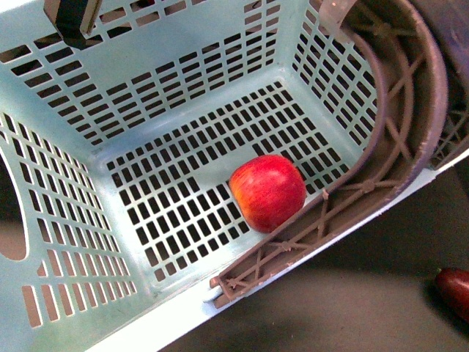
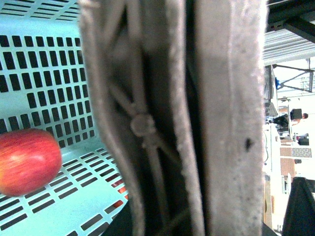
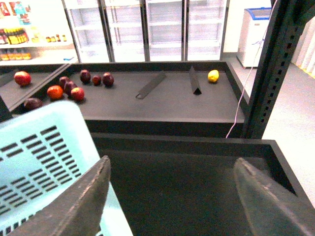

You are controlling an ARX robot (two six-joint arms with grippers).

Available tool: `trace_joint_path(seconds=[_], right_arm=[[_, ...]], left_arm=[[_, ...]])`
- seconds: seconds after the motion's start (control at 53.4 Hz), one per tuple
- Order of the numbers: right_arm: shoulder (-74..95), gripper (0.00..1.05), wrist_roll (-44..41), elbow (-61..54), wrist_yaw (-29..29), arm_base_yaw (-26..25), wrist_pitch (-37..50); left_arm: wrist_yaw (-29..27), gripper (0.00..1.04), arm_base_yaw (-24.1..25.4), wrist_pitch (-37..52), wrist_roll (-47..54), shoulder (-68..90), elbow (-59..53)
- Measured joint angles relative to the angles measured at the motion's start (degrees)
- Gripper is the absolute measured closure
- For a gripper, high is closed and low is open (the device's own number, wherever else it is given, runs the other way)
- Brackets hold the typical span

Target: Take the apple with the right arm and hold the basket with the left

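Observation:
A small glossy red apple [image 1: 268,192] lies on the slotted floor of the light blue basket [image 1: 88,242], against its near wall. It also shows in the left wrist view [image 2: 27,161]. The basket's grey handle [image 1: 396,139] is folded along the right rim. My left gripper is shut on that handle [image 2: 197,118], which fills the left wrist view; its fingers are hidden. My right gripper [image 3: 170,196] is open and empty above a dark shelf tray, with the basket's wall [image 3: 34,157] beside one finger [image 3: 78,201].
A dark maroon fruit [image 1: 456,290] lies on the dark surface right of the basket. A far shelf holds several red and dark fruits [image 3: 69,86] and a yellow one [image 3: 213,75]. A dark metal upright [image 3: 270,69] stands close by.

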Motion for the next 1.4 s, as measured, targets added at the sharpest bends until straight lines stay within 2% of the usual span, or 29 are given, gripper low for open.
trace_joint_path(seconds=[0.169, 0.225, 0.356, 0.393, 0.468, 1.048, 1.198, 1.404], right_arm=[[-5.8, 0.71, -1.1, -8.5, -2.7, -3.1, 1.7], [-6.8, 0.78, -1.2, -9.6, -3.0, -3.5, 1.8], [-10.8, 1.03, -1.6, -13.3, -5.4, -5.6, 1.7], [-12.3, 1.03, -1.5, -14.4, -8.7, -7.9, 1.4], [-14.6, 1.03, -1.5, -16.0, -8.9, -9.8, 0.6], [-28.9, 1.03, -1.5, -21.7, -9.2, -9.9, -8.0], [-30.6, 1.03, -1.5, -22.7, -9.2, -9.9, -7.3], [-35.8, 1.03, -1.5, -22.7, -9.2, -9.9, -12.4]], left_arm=[[-0.5, 0.9, 0.1, 0.0, -0.1, 0.0, 0.0], [-0.6, 0.9, 0.1, 0.0, -0.1, 0.0, 0.0], [-0.2, 0.9, 0.1, 0.0, -0.1, 0.0, 0.0], [-0.1, 0.9, 0.1, 0.0, -0.2, 0.0, 0.0], [-0.1, 0.9, 0.1, 0.0, -0.1, 0.0, 0.0], [-0.2, 0.9, 0.1, 0.0, -0.1, 0.0, 0.0], [-0.3, 0.9, 0.1, 0.0, -0.1, 0.0, 0.0], [-0.3, 0.9, 0.1, 0.0, -0.1, 0.0, 0.0]])
